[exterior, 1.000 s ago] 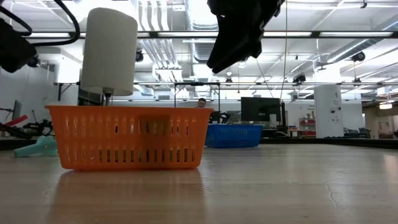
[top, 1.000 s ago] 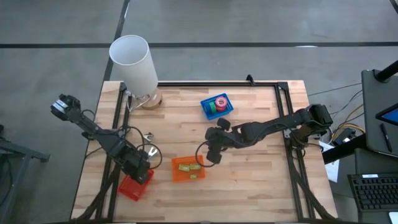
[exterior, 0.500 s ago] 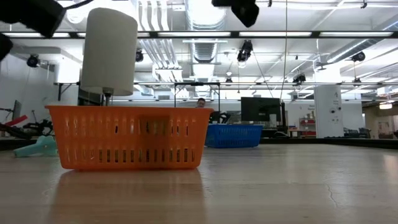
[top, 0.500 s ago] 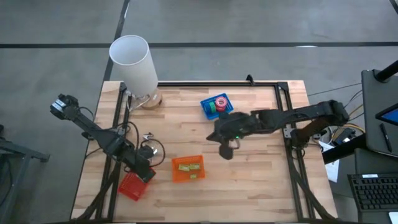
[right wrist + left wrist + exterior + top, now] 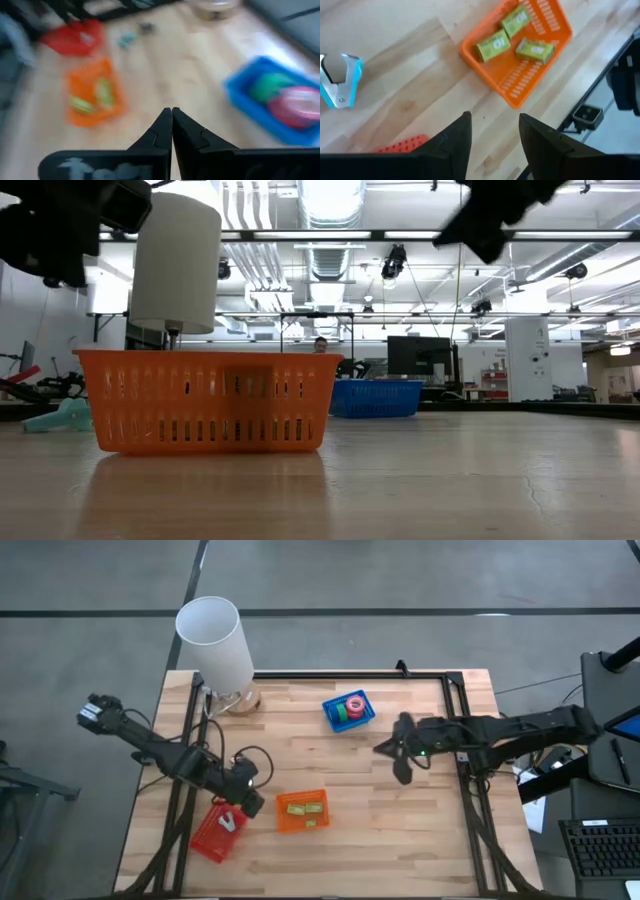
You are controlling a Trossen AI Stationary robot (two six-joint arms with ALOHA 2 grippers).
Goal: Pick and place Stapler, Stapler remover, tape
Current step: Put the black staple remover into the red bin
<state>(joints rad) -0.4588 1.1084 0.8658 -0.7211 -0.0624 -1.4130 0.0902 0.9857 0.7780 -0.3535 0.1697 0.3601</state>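
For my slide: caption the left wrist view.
Open left claw above the table, orange bin of green boxes ahead.

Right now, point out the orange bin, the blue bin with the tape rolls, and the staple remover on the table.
orange bin (image 5: 322, 821): high view, its right rim.
blue bin (image 5: 331, 717): high view, its left wall.
staple remover (image 5: 340, 82): left wrist view, its blue handle.
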